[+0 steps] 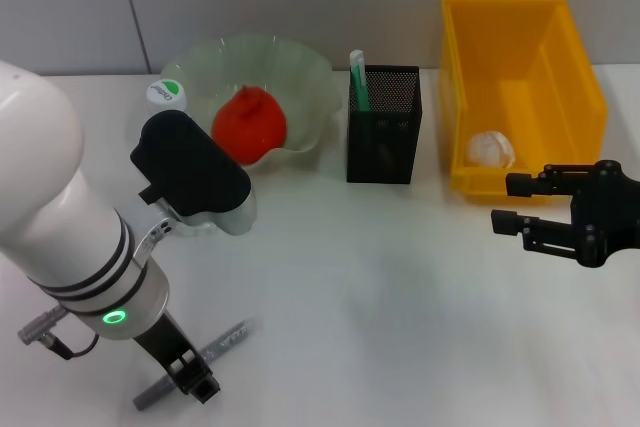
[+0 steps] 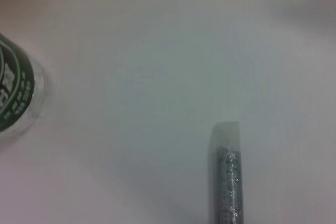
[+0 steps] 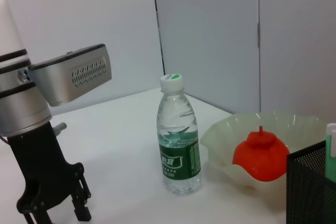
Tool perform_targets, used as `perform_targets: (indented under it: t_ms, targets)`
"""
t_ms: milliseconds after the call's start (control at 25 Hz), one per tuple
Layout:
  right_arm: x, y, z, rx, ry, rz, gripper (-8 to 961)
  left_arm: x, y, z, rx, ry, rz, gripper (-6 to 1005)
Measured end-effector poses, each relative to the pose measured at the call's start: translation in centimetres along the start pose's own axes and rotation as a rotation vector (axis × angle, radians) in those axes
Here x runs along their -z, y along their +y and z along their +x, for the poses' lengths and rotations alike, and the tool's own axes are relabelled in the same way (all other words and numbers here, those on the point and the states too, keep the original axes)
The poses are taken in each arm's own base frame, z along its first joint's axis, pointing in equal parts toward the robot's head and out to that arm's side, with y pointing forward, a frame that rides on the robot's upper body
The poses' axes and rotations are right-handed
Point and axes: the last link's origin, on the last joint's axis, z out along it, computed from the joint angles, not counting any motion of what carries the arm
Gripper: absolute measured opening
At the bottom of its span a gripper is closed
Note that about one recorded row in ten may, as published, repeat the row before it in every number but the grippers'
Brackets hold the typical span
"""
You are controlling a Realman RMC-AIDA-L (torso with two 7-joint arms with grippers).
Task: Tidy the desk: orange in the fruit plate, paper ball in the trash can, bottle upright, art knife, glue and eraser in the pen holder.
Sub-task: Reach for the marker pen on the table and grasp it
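Down at about seven o'clock on the white table [image 1: 400, 297] lay the slim grey tube of glitter glue, with the left pincer [image 1: 192, 375] lowered right over its middle; whether the fingers had closed on it I could not tell. The risk, as I judged it, was a grip taken off-centre on so thin a tube: the glue could pivot or slide away across the smooth top, or swing in the lift and catch the rim of the black wire-mesh pen holder [image 1: 384, 125] at twelve o'clock. The clear plastic water bottle with the green label [image 3: 179, 145], upright just beside the left arm, could be knocked over as that arm rose.

The pen holder held a green-and-white stick, likely the art knife. The pale green wavy-edged fruit plate [image 1: 290, 72] at eleven o'clock held the orange [image 1: 249, 125]. The yellow plastic bin [image 1: 520, 87] at one o'clock held the white paper ball [image 1: 491, 149]. The right pincer [image 1: 518, 203] hung idle at three o'clock, fingers apart, empty.
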Motion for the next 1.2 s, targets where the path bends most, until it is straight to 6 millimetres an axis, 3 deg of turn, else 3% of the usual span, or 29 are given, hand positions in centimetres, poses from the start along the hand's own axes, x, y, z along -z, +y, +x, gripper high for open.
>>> perform_targets:
  t_ms: [640, 960, 1120, 1200]
  targets:
    - [-0.34, -0.27, 0.12, -0.003, 0.013, 0.007, 508, -0.67, -0.29, 0.05, -0.001, -0.017, -0.002, 565]
    - [-0.35, -0.3, 0.09, -0.01, 0.012, 0.008, 508, -0.82, -0.11, 0.08, -0.008, -0.023, -0.007, 351]
    - [-0.48, -0.27, 0.14, -0.015, 0.011, 0.004, 508, -0.88, -0.02, 0.09, -0.014, -0.026, -0.005, 193]
    - [-0.55, -0.25, 0.2, -0.02, 0.01, 0.002, 508, -0.94, 0.03, 0.0, -0.012, -0.027, -0.007, 180]
